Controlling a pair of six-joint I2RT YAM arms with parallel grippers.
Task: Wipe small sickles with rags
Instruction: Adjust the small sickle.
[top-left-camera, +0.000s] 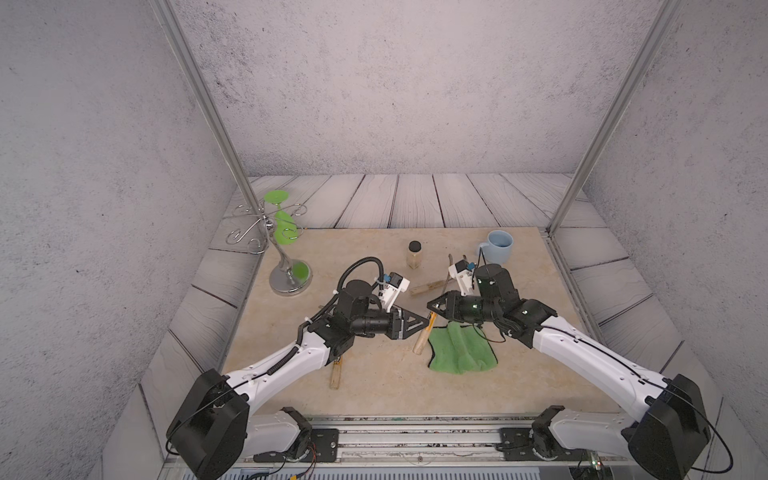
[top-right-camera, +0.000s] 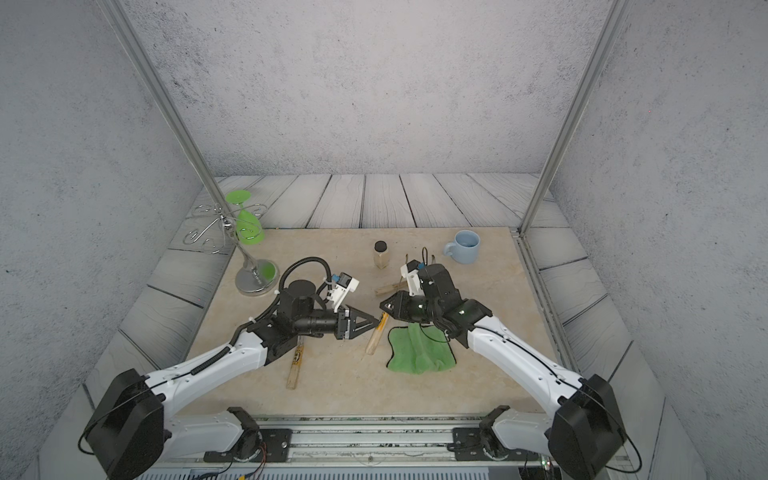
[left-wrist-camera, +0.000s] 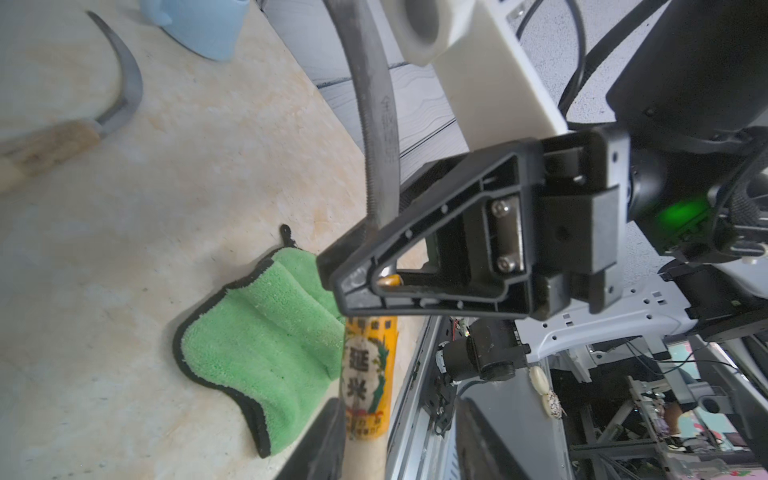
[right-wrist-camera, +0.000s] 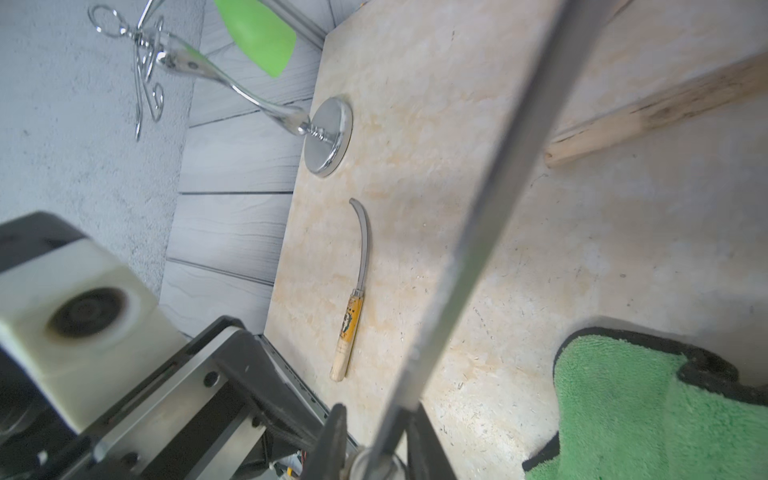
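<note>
The beige marbled worktop carries a rumpled green rag near the front. A labelled sickle lies flat on the left and a plain-handled sickle further back. Behind stand a black-lidded jar, a blue mug and a chrome stand.

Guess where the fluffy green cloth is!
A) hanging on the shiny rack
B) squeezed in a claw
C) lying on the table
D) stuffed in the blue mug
C: the green cloth lies spread on the table, next to the handle of the sickle that the right claw holds.
</note>
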